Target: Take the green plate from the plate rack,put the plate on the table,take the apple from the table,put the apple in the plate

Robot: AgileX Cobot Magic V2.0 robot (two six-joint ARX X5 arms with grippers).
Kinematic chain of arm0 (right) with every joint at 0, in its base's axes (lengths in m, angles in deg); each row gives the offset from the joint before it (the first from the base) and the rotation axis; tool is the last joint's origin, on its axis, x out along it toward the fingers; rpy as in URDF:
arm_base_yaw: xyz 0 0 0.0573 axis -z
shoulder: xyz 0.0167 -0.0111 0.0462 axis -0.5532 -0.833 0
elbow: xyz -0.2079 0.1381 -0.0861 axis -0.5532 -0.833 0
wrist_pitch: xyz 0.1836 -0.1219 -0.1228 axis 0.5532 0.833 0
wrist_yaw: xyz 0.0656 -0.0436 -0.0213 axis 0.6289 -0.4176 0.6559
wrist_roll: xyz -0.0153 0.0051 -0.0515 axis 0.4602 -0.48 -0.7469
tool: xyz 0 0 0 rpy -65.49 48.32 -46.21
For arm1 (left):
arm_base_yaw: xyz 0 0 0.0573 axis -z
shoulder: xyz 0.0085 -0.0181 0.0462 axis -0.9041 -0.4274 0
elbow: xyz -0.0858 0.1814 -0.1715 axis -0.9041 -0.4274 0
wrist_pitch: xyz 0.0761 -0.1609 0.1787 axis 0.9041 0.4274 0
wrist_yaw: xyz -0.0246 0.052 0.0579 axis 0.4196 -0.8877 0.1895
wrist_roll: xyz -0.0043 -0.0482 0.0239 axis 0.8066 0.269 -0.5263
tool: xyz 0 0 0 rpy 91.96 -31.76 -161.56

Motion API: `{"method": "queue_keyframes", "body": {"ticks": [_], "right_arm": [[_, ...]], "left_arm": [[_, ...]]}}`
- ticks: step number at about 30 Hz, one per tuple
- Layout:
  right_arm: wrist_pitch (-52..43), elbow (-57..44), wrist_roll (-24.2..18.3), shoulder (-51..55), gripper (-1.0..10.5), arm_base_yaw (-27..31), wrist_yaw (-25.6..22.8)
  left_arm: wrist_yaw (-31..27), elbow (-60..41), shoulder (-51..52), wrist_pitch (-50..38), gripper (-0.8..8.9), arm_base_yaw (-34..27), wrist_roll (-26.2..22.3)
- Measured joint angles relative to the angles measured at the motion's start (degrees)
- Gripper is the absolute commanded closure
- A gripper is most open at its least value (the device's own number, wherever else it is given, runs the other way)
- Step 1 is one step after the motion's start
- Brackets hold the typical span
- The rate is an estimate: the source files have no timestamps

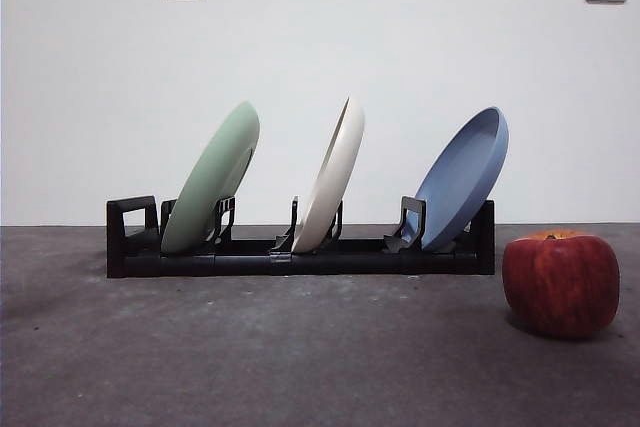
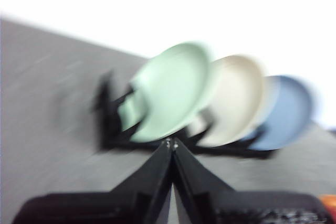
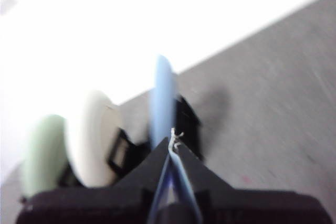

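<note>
The front view was sharp and evenly lit, with only a soft shadow under the apple [image 1: 560,283] on the table [image 1: 250,357]. Both wrist views were blurred (smeared rather than merely defocused); the wall [image 2: 210,9] behind the plate rack [image 2: 113,124] was blown out to glaring white.

— What's in front of the left arm?
— The left gripper [image 2: 171,143], jaws closed to a point. Past it the black plate rack [image 2: 113,124] stands on the grey table [image 2: 47,87], holding three tilted plates.
— Which order?
— The green plate [image 2: 170,90] nearest, then the cream plate [image 2: 236,98], then the blue plate [image 2: 289,111]. All blurred.
</note>
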Motion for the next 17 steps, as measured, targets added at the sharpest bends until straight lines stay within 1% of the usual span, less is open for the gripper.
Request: {"method": "queue_keyframes", "body": {"ticks": [5,10,12,15,17], "right_arm": [[0.0,10.3,0.0,-8.0,9.5,0.0,4.6],[0.2,21.3,-0.2,-18.5,9.5,0.0,13.0],[1.4,26.1,-1.1,-23.3,9.5,0.0,17.0],[4.5,33.1,-3.0,-30.1,9.5,0.0,22.1],[7.2,37.5,-4.6,-34.4,9.5,0.0,24.3]], "left_arm": [[4.8,9.8,-7.3,2.3,8.17,0.0,0.2],[10.0,20.7,-17.1,5.6,8.17,0.0,-0.1],[12.1,25.5,-21.7,7.9,8.17,0.0,-1.0],[13.8,32.5,-28.4,12.2,8.17,0.0,-3.3],[14.0,37.2,-32.9,15.5,8.17,0.0,-5.2]]}}
